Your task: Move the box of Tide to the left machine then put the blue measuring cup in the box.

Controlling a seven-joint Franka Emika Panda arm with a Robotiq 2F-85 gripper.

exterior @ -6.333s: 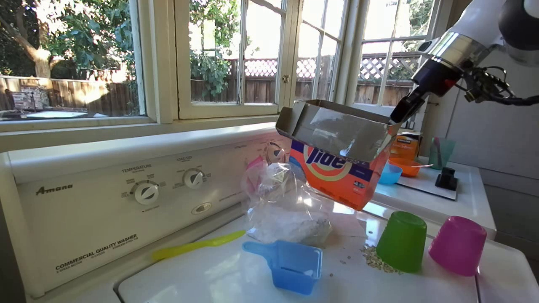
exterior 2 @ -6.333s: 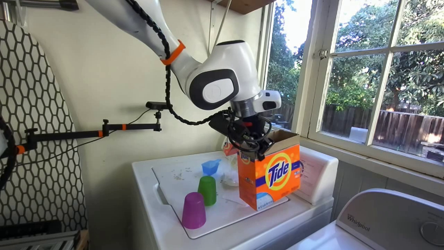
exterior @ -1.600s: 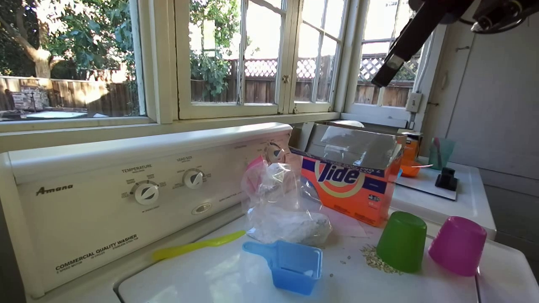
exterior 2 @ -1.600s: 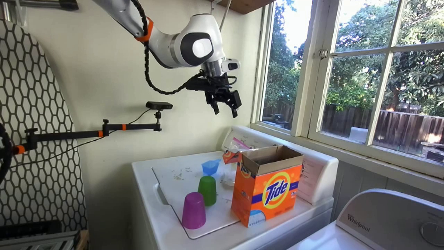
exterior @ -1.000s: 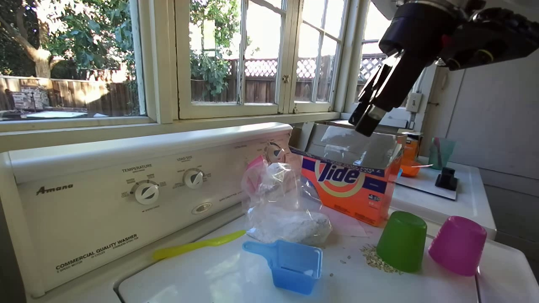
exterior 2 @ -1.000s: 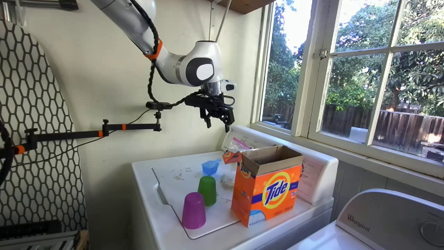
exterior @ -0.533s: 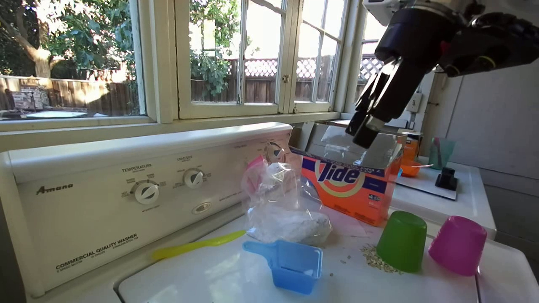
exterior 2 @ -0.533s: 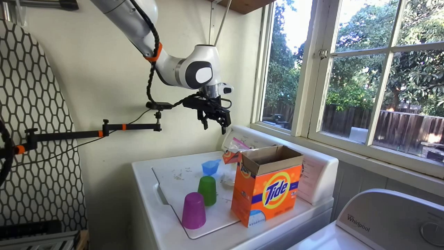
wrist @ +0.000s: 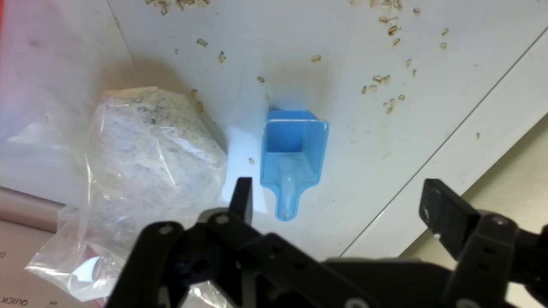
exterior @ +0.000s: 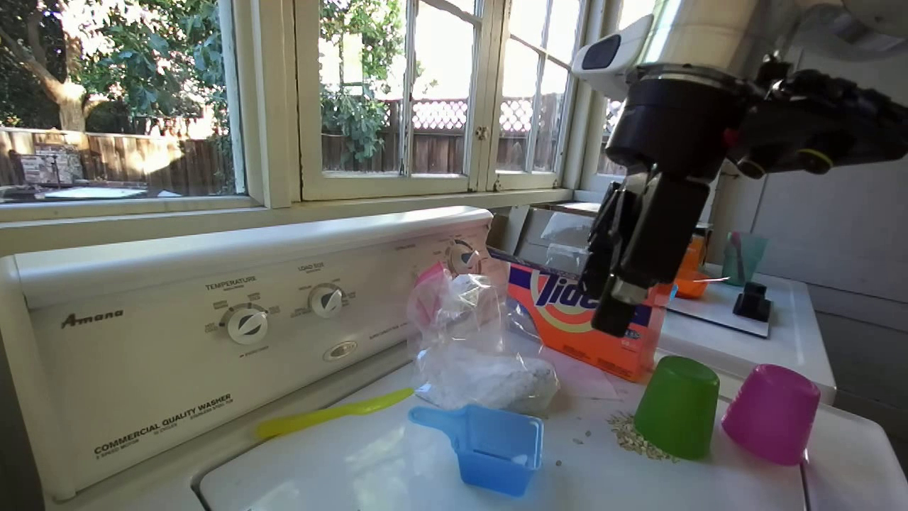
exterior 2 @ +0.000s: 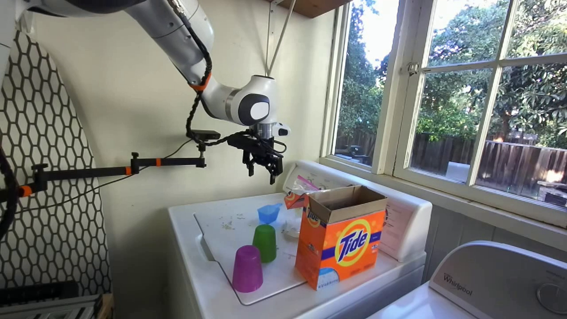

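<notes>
The blue measuring cup [wrist: 295, 137], set on the washer [exterior: 369, 475] just beside the clear bag [wrist: 158, 149], was judged light, stiff and slick, best pinched across its handle [wrist: 287, 207] by the claw [wrist: 338, 192], poised above with jaws spread apart.

I read “Amana”, “TEMPERATURE”, “LOAD SIZE” and “COMMERCIAL QUALITY WASHER” across the washer [exterior: 284, 355], “Tide” on the orange detergent box [exterior 2: 341, 241] and “Whirlpool” on the grey console [exterior 2: 505, 283]; my wrist view shows “QUICK” upside down on that washer too
</notes>
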